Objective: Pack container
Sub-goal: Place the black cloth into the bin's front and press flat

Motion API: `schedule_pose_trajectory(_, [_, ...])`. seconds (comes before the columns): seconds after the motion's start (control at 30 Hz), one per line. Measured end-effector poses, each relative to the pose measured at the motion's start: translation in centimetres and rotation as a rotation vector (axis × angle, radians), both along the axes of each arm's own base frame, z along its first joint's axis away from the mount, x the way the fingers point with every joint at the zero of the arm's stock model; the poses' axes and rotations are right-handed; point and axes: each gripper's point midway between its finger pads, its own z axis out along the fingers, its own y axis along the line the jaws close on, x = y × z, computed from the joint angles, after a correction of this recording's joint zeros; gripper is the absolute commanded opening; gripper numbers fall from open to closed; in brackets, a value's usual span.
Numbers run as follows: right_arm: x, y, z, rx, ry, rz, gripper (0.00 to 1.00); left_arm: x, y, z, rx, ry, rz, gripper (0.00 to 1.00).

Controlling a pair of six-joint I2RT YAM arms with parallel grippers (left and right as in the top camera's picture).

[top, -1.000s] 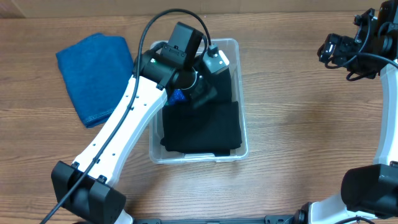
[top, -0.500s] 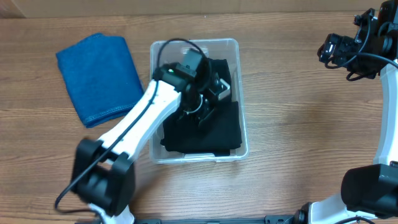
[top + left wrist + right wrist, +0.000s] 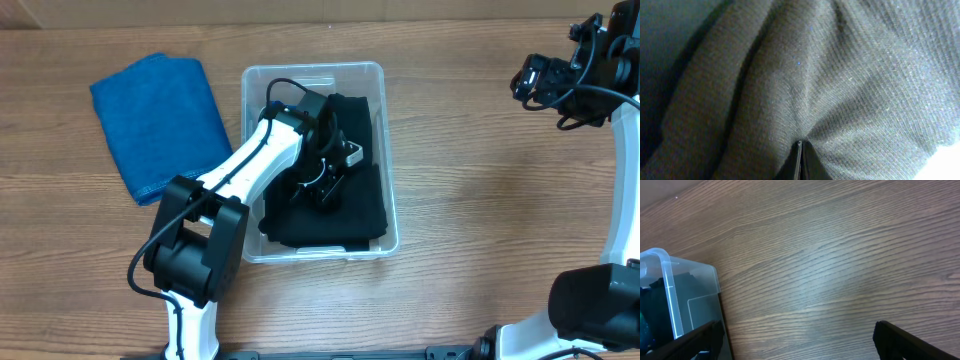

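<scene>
The clear rectangular plastic container (image 3: 312,68) held black knitted cloth (image 3: 360,205), pinched by the left gripper (image 3: 325,190); releasing, then fetching the blue towel (image 3: 155,110), seemed next.

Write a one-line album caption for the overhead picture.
Inside the clear container, the left gripper pinches black cloth; a blue towel lies alongside.

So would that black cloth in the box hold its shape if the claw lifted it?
Probably floppy: the black cloth puckers into soft folds at the left claw. Likely light: it looks a thin knit. Its ribbed weave should resist slipping.
</scene>
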Motion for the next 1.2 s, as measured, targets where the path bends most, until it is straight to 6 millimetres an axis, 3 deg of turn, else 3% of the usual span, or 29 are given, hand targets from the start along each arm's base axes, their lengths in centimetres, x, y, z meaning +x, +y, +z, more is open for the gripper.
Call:
schedule_pose_trajectory(0.13, [0.0,0.0,0.0,0.000,0.000,0.000,1.00,1.3,0.9,2.3,0.031,-0.020,0.029,0.13])
schedule_pose_trajectory(0.17, [0.0,0.0,0.0,0.000,0.000,0.000,1.00,2.3,1.2,3.7,0.027,-0.053,0.047,0.29])
schedule_pose_trajectory(0.2, [0.0,0.0,0.0,0.000,0.000,0.000,1.00,3.1,1.5,4.8,0.020,-0.089,0.058,0.59])
schedule_pose_trajectory(0.23, [0.0,0.0,0.0,0.000,0.000,0.000,1.00,4.2,1.9,6.7,0.009,-0.143,0.075,1.00])
schedule_pose_trajectory(0.37, [0.0,0.0,0.0,0.001,0.000,0.000,1.00,7.8,5.2,16.1,-0.014,-0.435,0.175,1.00])
schedule_pose_trajectory(0.43, [0.0,0.0,0.0,0.000,0.000,0.000,1.00,8.7,8.3,20.1,0.009,-0.548,0.274,1.00])
schedule_pose_trajectory(0.47, [0.0,0.0,0.0,0.000,0.000,0.000,1.00,9.0,10.2,21.6,0.025,-0.586,0.335,1.00])
schedule_pose_trajectory(0.57, [0.0,0.0,0.0,0.000,0.000,0.000,1.00,9.8,15.9,23.2,0.075,-0.607,0.522,1.00])
schedule_pose_trajectory(0.63, [0.0,0.0,0.0,0.000,0.000,0.000,1.00,10.7,22.4,22.7,0.115,-0.559,0.733,1.00])
schedule_pose_trajectory(0.77, [0.0,0.0,0.0,0.000,0.000,0.000,1.00,11.0,31.9,20.2,0.119,-0.437,1.024,1.00])
schedule_pose_trajectory(0.9, [0.0,0.0,0.0,0.000,0.000,0.000,1.00,10.0,39.4,16.5,0.137,-0.310,1.239,1.00])
schedule_pose_trajectory(1.0, [0.0,0.0,0.0,0.000,0.000,0.000,1.00,9.7,42.3,13.1,0.137,-0.215,1.297,1.00])
schedule_pose_trajectory(1.2, [0.0,0.0,0.0,0.000,0.000,0.000,1.00,10.2,43.3,5.1,0.073,-0.031,1.271,1.00])
